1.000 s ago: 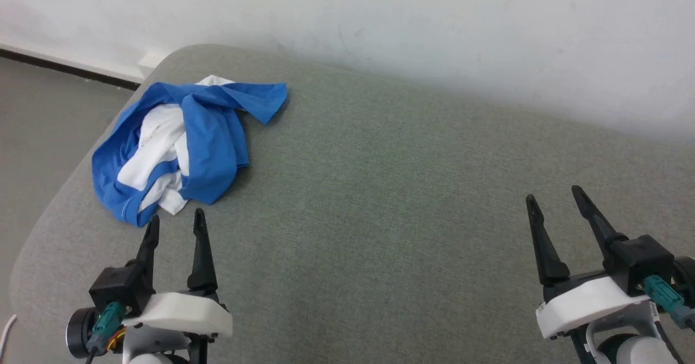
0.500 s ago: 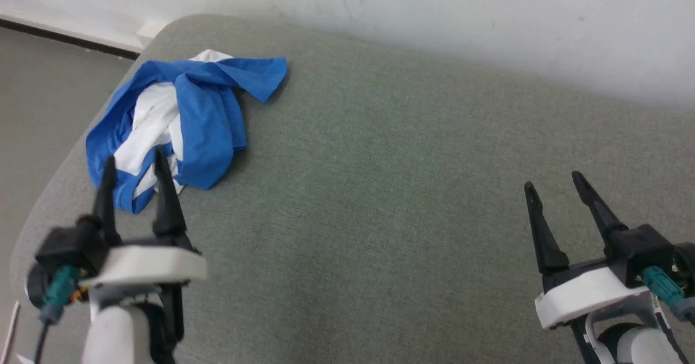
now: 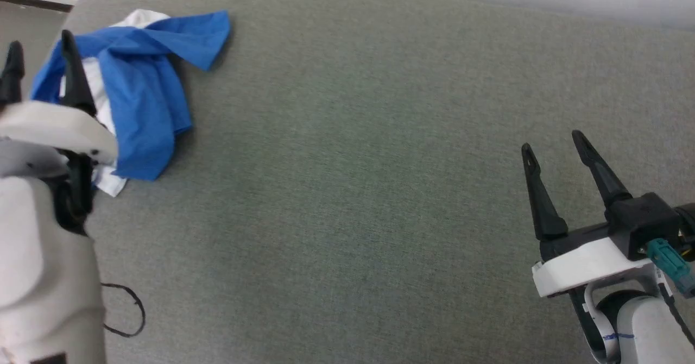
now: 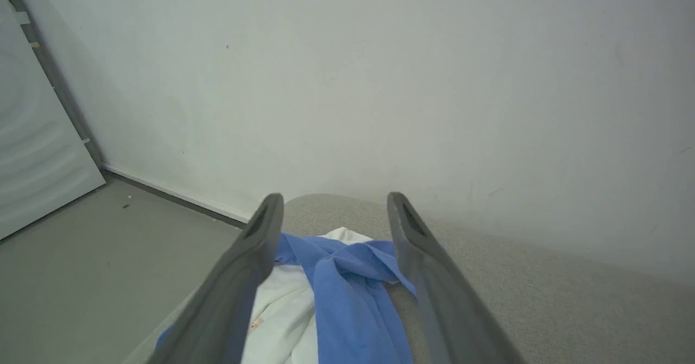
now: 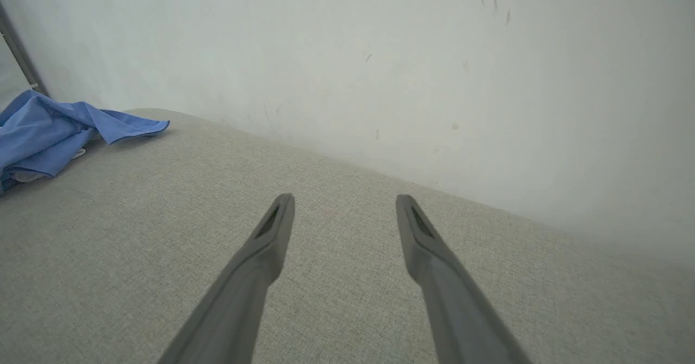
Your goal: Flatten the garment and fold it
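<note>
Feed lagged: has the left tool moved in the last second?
Yes. Against the garment, the left tool has advanced: its tips were short of the near edge, now they overlap the fabric.

Grey-green fabric pad (image 3: 380,190) in front of me, with one crumpled garment (image 3: 142,100) lying on it.
The pad's woven cover looked plain and even, and its far left corner was rounded. The garment sat in a loose heap near that corner, bright blue folds bunched over white cloth, with one blue flap spread flat toward the pad's middle.
</note>
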